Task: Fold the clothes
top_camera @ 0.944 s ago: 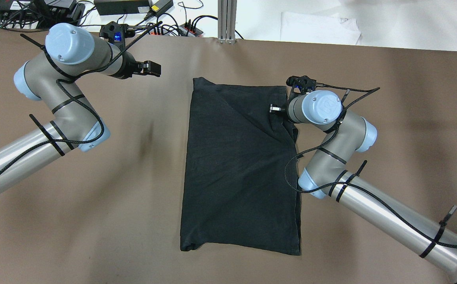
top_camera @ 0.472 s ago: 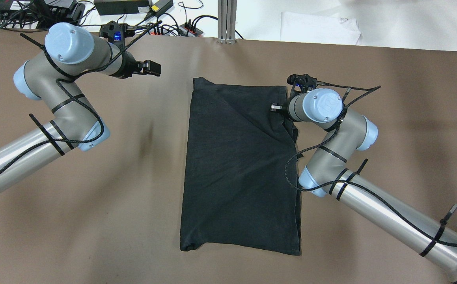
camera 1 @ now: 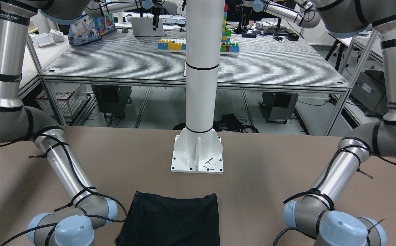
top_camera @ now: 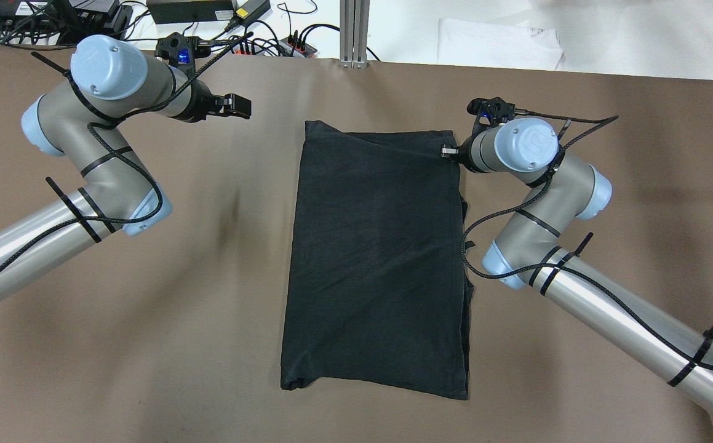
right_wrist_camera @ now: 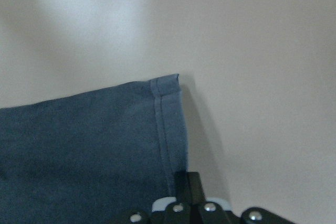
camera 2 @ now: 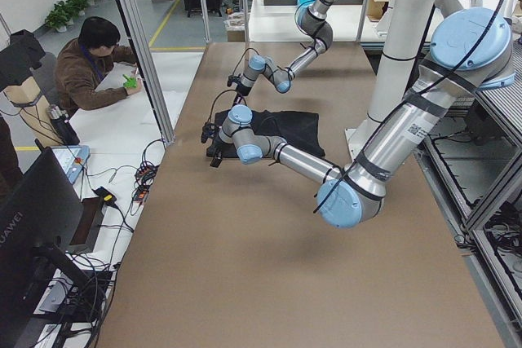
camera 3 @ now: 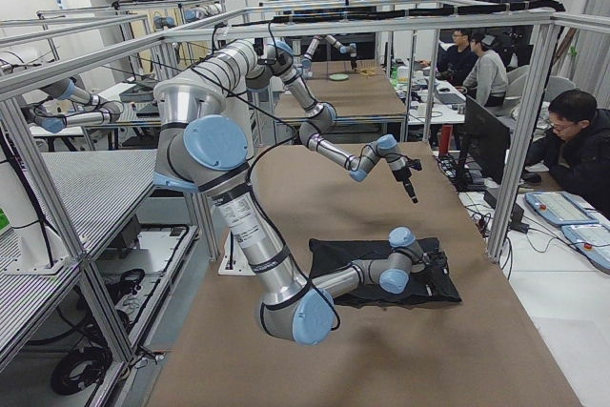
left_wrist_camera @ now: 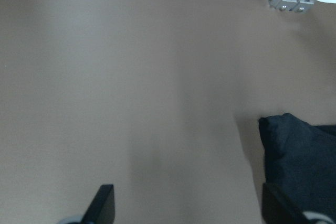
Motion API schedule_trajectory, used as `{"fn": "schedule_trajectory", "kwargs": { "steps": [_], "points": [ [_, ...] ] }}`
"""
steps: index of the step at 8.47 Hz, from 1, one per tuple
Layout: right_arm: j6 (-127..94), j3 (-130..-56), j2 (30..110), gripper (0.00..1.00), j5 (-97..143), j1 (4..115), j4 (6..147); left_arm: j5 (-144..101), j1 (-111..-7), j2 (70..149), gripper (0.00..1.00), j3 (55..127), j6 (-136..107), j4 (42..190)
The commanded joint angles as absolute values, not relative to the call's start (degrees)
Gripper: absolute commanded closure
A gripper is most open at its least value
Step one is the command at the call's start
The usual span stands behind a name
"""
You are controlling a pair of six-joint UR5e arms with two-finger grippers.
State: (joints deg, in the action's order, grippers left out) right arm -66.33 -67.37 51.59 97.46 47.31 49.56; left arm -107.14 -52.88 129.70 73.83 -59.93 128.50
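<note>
Table: a smooth, matte brown cover is spread out from the white pillar.
Garment: a plain black cloth is laid flat in front of the pillar as a long rectangle, wider than the pillar's base and not touching it.
Texture: soft, dull and faintly creased; a stitched hem is seen at the corner farthest from the pillar.
Right gripper: is pinched closed on that hemmed corner.
Left gripper: is held farther out, over bare table beside the garment, its jaws spread wide with nothing held.
</note>
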Motion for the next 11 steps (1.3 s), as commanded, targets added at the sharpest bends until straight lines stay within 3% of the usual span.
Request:
{"fn": "schedule_trajectory", "kwargs": {
  "steps": [1, 2, 3, 4, 6, 9, 11],
  "points": [
    [-66.0, -67.4, 52.5, 0.99, 97.6, 48.1, 49.5, -107.1, -52.8, 129.7, 0.00, 73.8, -59.9, 128.5],
    [-66.0, -67.3, 52.5, 0.94, 97.6, 48.1, 49.5, -107.1, -52.9, 129.7, 0.00, 73.8, -59.9, 128.5],
    [-66.1, -67.3, 52.5, 0.39, 97.6, 48.2, 49.5, -107.1, -52.9, 129.7, 0.00, 73.8, -59.9, 128.5],
    [-66.1, -67.4, 52.6, 0.06, 97.7, 48.3, 49.5, -107.1, -52.9, 129.8, 0.00, 73.9, -59.9, 128.5],
    [-66.6, -69.9, 53.0, 0.05, 103.1, 49.7, 49.3, -107.2, -52.9, 130.0, 0.00, 74.1, -60.1, 128.6],
    [-81.3, -88.9, 62.9, 0.06, 111.3, 49.4, 49.7, -107.5, -53.0, 131.3, 0.00, 74.6, -61.3, 128.6],
    [-94.9, -97.7, 67.0, 0.06, 111.2, 44.2, 49.9, -107.6, -53.0, 131.4, 0.00, 74.7, -61.3, 128.6]
  ]
}}
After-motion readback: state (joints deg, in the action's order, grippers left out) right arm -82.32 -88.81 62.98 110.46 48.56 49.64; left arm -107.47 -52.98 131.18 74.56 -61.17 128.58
